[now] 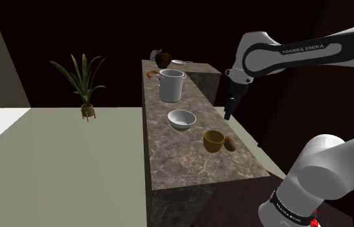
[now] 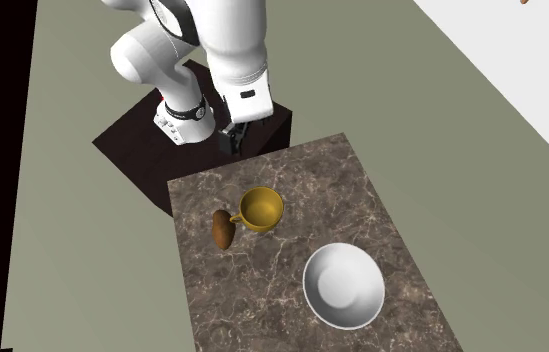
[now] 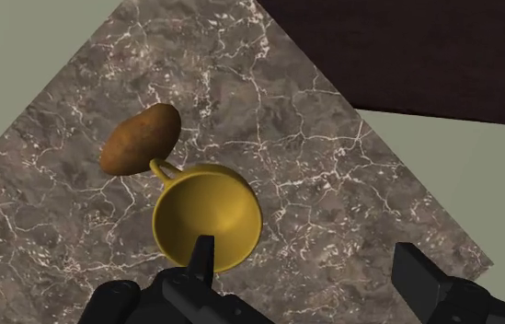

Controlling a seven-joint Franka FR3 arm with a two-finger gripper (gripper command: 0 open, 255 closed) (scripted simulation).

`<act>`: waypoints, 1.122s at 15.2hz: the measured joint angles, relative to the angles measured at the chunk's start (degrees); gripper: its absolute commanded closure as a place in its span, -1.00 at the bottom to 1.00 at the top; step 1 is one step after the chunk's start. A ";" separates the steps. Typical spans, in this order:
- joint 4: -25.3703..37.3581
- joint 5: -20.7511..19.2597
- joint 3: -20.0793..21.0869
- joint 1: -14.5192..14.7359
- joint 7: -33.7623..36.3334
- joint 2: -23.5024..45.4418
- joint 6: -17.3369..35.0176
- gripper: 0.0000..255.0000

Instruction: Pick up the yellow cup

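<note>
The yellow cup [image 1: 214, 140] stands upright on the marble counter [image 1: 188, 161], its handle pointing at a brown potato [image 1: 231, 143] that touches it. My gripper [image 1: 229, 111] hangs in the air above the counter's edge, up and to the shoulder view's right of the cup. In the wrist view the cup [image 3: 207, 216] lies under one fingertip [image 3: 200, 265], while the other finger [image 3: 416, 271] is over bare marble. The gripper [image 3: 307, 271] is open, with nothing between its fingers. The second exterior view has the cup [image 2: 260, 209] and potato [image 2: 223, 229] nearer the camera than the gripper [image 2: 234, 138].
A white bowl [image 1: 181, 119] sits on the counter beyond the cup, then a grey pot [image 1: 171, 85] and small brown items at the far end. A potted plant [image 1: 85, 80] stands on the floor. The dark stand [image 2: 162, 140] adjoins the counter's near end.
</note>
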 measured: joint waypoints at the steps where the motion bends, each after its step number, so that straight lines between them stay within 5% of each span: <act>1: -0.81 -0.08 -0.72 -0.09 -0.61 1.38 2.22 -1.00; 9: -0.92 1.21 -8.77 -0.37 -9.36 17.92 19.24 -1.00; 17: 3.40 11.09 -14.12 0.87 -21.69 35.06 30.96 -1.00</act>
